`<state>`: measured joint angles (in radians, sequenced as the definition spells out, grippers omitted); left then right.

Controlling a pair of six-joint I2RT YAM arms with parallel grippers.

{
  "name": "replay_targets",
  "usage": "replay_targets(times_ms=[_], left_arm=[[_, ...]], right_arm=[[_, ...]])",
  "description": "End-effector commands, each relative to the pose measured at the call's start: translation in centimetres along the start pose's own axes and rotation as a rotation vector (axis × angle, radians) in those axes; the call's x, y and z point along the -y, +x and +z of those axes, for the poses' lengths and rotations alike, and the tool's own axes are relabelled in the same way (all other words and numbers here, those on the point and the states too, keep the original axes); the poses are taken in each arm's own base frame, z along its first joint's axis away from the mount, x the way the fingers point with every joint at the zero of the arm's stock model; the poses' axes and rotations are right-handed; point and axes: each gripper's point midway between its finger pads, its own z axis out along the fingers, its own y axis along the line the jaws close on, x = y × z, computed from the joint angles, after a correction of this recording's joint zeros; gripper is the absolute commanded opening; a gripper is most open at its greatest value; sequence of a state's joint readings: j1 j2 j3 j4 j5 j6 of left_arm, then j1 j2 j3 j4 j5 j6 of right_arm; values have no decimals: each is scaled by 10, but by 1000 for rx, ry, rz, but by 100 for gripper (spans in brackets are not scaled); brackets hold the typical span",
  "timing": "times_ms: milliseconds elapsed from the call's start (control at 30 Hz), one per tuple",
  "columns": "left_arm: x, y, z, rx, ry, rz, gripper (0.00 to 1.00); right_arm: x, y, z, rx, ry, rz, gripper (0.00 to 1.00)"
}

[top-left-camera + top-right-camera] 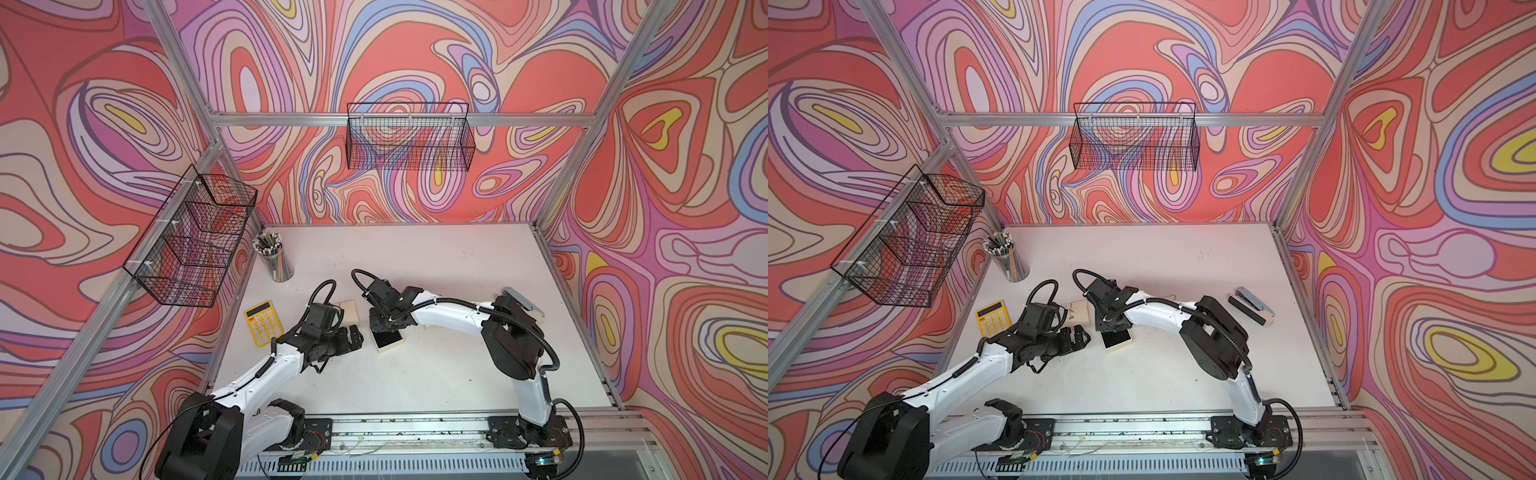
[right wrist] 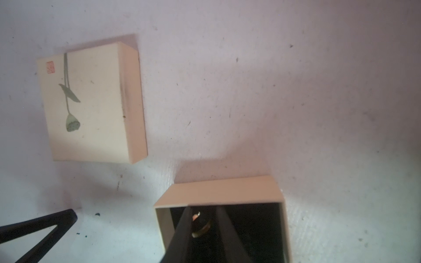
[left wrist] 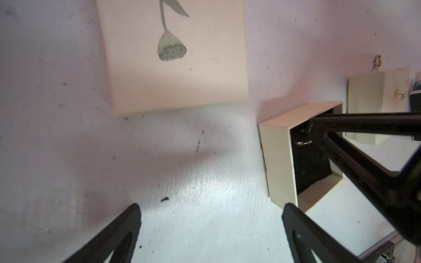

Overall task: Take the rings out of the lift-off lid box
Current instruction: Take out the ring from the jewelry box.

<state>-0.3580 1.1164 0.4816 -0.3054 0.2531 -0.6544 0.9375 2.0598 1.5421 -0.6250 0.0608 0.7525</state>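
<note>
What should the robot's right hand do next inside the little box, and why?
Probably close gently onto the ring. The right gripper is down inside the open box, its fingers either side of the ring, but I can't tell if they pinch it yet. A firm hold should come before lifting.

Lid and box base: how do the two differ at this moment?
The lid lies top up, showing a lotus print; the box base stands open, showing black lining. The lid is untouched, while the right gripper has its jaws inside the box base, a ring between them. Both are cream, square, and rest on the table.
</note>
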Motion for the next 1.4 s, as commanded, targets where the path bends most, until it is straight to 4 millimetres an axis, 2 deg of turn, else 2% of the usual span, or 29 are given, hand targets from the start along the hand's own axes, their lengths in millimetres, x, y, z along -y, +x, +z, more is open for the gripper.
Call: replay_targets(times_ms=[0, 233, 600, 967, 1367], left_arm=[[-8, 1, 2, -1, -26, 1, 100], [-8, 2, 2, -4, -27, 7, 100], [-5, 2, -1, -2, -12, 18, 100], [-7, 4, -2, 2, -10, 14, 100], [-8, 6, -1, -5, -15, 13, 100]], right_arm=[[2, 9, 6, -26, 21, -13, 22], [4, 15, 10, -52, 20, 30, 25], [8, 26, 19, -77, 32, 89, 23], [11, 27, 22, -75, 80, 61, 20], [3, 18, 14, -44, 70, -1, 15]])
